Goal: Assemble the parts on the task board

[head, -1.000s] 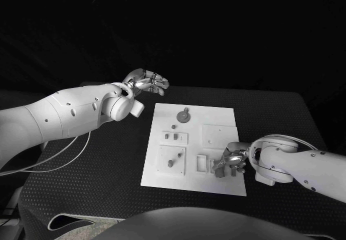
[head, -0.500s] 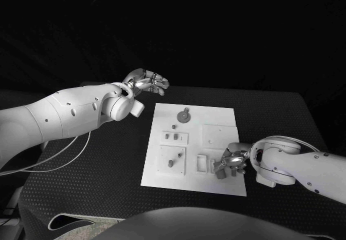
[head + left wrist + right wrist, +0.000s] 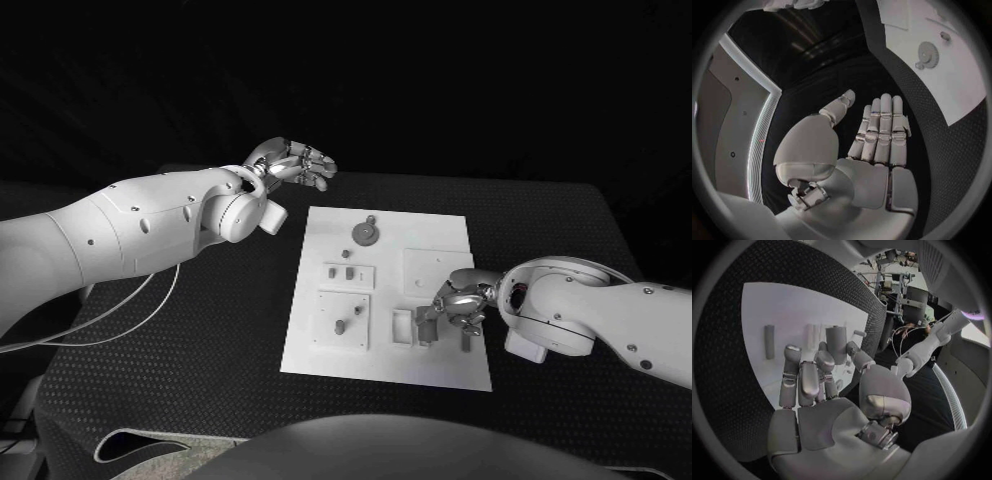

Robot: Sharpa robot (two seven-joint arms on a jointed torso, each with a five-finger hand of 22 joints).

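Part lifted by right robot hand.

The left hand rises flat and empty, its fingers straight and laid side by side, the thumb standing a little apart from them. It holds nothing and touches nothing. Beyond the fingertips lies the black table, and on it the white task board, well apart from the hand. On the board sits a round grey part with a small knob just beside it, and another small grey part lies near the board's farther stretch
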